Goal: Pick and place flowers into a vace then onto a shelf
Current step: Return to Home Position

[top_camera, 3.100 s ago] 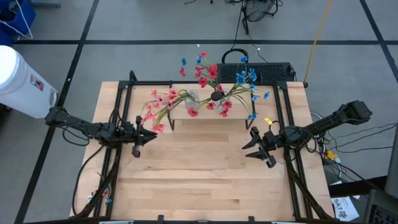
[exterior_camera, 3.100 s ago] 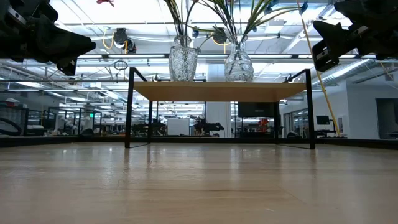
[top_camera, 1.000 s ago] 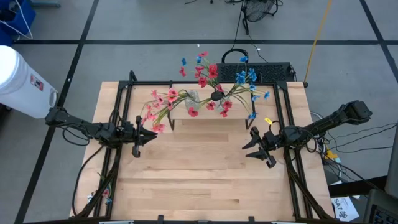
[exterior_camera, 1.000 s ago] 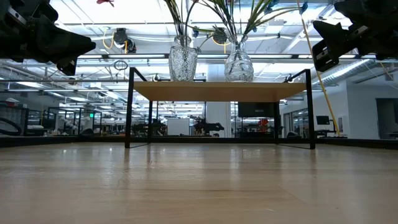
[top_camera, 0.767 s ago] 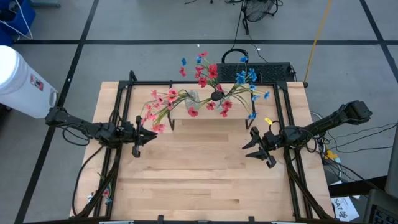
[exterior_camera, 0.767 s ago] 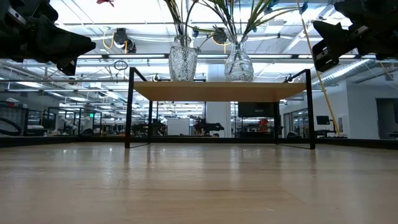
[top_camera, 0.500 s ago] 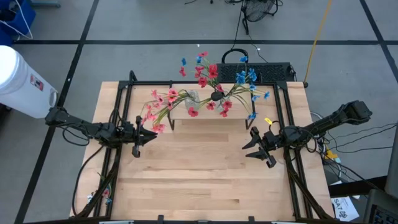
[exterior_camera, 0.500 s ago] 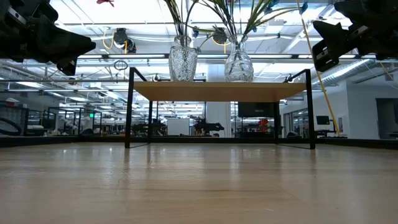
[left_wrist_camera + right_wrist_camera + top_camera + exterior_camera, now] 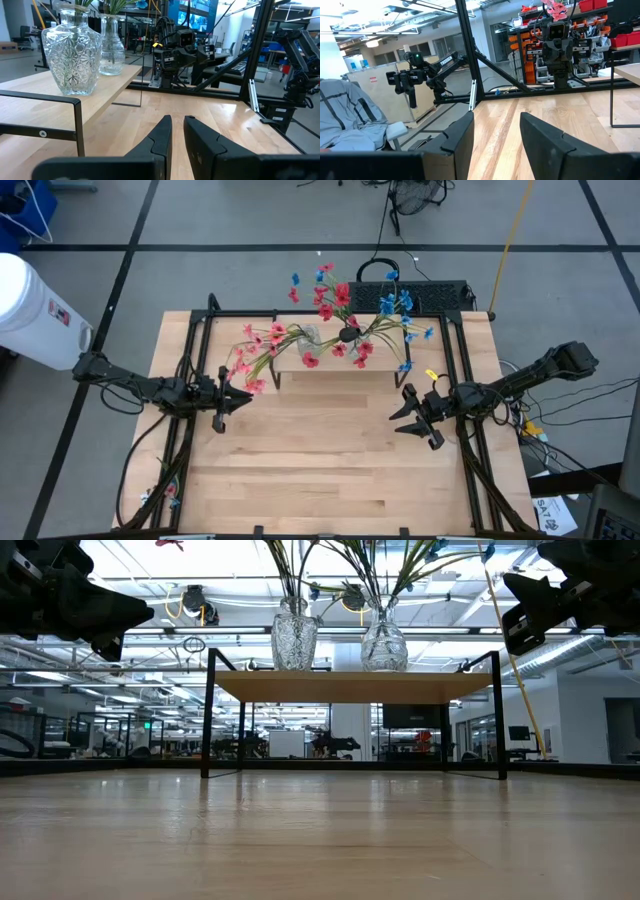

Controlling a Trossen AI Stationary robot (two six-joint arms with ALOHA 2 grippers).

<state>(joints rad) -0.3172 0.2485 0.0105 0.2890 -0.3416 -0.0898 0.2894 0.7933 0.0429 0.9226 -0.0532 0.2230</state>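
Observation:
The shelf (image 9: 350, 687) stands at the table's far middle. Two cut-glass vases, a left vase (image 9: 294, 635) and a right vase (image 9: 384, 638), rest by their bases on it. The flowers stick by their green stems into the vases: pink (image 9: 255, 355), red (image 9: 330, 300) and blue (image 9: 400, 305) sprays fan out above the shelf (image 9: 290, 361). My left gripper (image 9: 235, 398) hovers left of the shelf, its fingers (image 9: 177, 130) a narrow gap apart with nothing between. My right gripper (image 9: 405, 415) hovers right of the shelf, open and empty (image 9: 497, 125).
A black outer frame (image 9: 195, 330) runs around the wooden tabletop. A bare stretch of tabletop (image 9: 320, 460) lies nearer than the shelf. A white cylinder (image 9: 30, 305) stands off the table's left, and a black device (image 9: 430, 295) sits behind the far edge.

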